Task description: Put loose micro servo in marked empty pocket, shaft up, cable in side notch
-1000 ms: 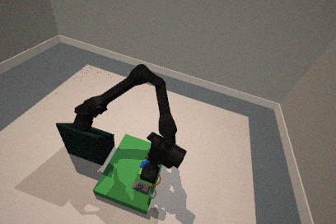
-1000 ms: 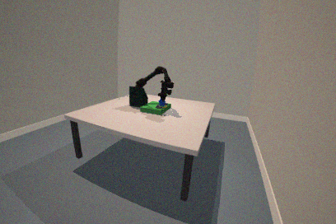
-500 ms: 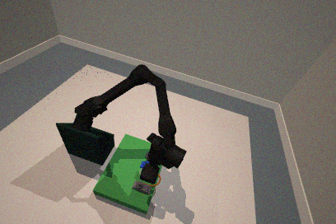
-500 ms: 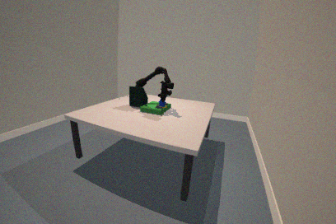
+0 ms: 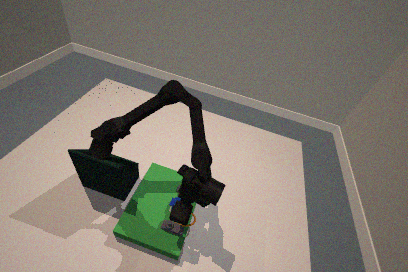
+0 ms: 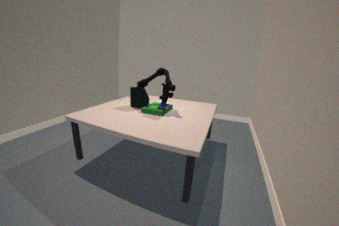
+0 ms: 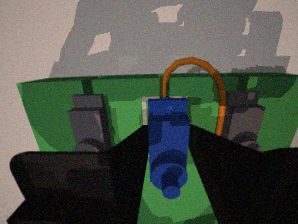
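Note:
The blue micro servo (image 5: 175, 201) (image 6: 164, 105) (image 7: 169, 137) is held with its output shaft toward the wrist camera, pointing up. My gripper (image 5: 178, 208) (image 7: 167, 130) is shut on it, one dark finger on each side. The servo is over the marked pocket of the green deck (image 5: 159, 173) (image 6: 151, 111) (image 7: 42, 102). A bit of the pocket's pale outline (image 7: 145, 111) shows at its far end; the rest is hidden. Whether the ears touch the deck cannot be told. The orange cable (image 5: 194, 221) (image 7: 191, 61) arches beyond the deck edge and loops back on the right, not visibly in the notch.
A grey servo (image 7: 89, 125) sits in the deck on the left in the wrist view, and another grey servo (image 7: 245, 120) on the right, close to the cable and partly behind a finger. A dark block (image 5: 105, 176) (image 6: 139, 97) stands under the arm's base beside the deck.

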Controlling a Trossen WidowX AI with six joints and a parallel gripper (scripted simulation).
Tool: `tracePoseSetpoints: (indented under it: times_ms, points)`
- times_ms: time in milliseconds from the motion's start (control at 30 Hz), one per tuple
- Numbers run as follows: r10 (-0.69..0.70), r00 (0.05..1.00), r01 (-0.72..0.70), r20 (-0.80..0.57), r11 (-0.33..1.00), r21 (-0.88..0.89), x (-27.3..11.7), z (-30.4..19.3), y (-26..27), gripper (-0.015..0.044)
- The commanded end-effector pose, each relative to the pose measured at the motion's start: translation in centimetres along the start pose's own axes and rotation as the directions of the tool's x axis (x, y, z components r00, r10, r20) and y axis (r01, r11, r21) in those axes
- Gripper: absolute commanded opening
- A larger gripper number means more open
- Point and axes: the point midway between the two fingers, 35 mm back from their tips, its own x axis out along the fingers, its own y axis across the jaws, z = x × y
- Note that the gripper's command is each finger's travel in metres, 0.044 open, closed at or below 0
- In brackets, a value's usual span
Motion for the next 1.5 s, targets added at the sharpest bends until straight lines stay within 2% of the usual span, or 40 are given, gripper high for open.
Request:
tracePoseSetpoints:
  times_ms: [0,733,967,1067,1167,1333,1467]
  points:
    - [0.005,1.000,-0.005,0.006,1.000,0.004,0.3,0.1,0.0,0.0000]
    - [0.006,1.000,-0.006,0.006,1.000,0.005,2.8,0.1,0.0,0.0000]
    - [0.006,1.000,-0.006,0.006,1.000,0.005,2.7,-0.1,-0.1,0.0184]
    - [0.005,1.000,-0.005,0.006,1.000,0.005,2.0,-0.1,-0.1,0.0187]
    - [0.004,1.000,-0.004,0.006,1.000,0.004,-0.5,-0.4,-0.1,0.0187]
    - [0.004,1.000,-0.004,0.006,1.000,0.004,-0.8,-0.5,-0.2,0.0187]
    - [0.000,1.000,0.000,0.012,1.000,0.012,-2.4,-2.6,-0.5,0.0292]
